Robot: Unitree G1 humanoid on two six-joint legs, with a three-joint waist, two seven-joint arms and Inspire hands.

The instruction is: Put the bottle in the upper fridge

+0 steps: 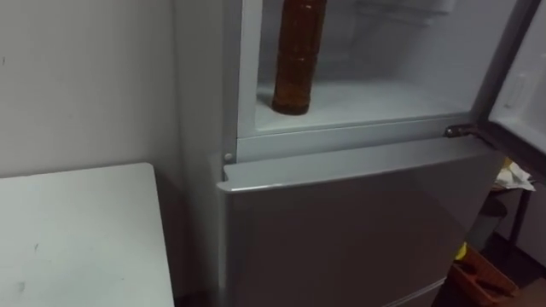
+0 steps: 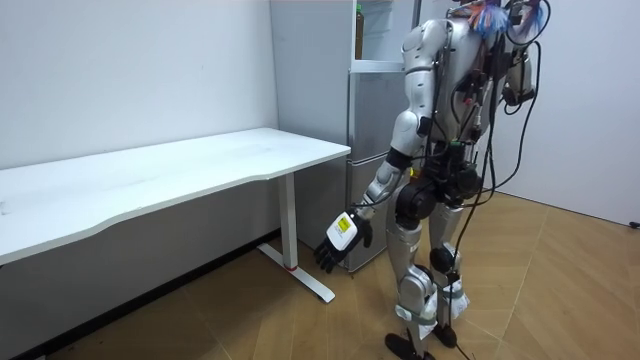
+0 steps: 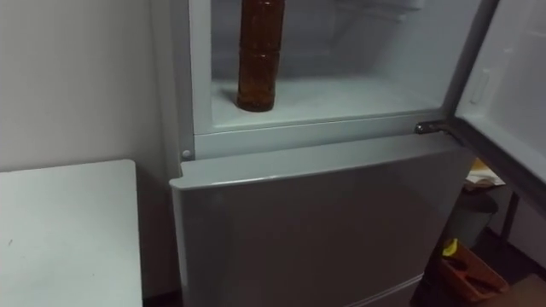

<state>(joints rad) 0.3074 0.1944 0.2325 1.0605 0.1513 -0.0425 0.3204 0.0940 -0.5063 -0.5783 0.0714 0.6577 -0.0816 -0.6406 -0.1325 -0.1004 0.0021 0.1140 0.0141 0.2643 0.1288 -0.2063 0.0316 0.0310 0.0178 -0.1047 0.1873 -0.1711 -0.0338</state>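
Brown ribbed plastic bottle shelved, high above the slack, empty left robot hand.
Near the white fridge shelf front edge, it might topple if the open white fridge door slams.

The bottle is cut off by the top edge, so its neck and cap are unseen, as is the upper part of the fridge. The door runs out at the right edge. The desk is cropped at the left and bottom edges. At the lower right lie blurred yellow and orange things, perhaps boxes.
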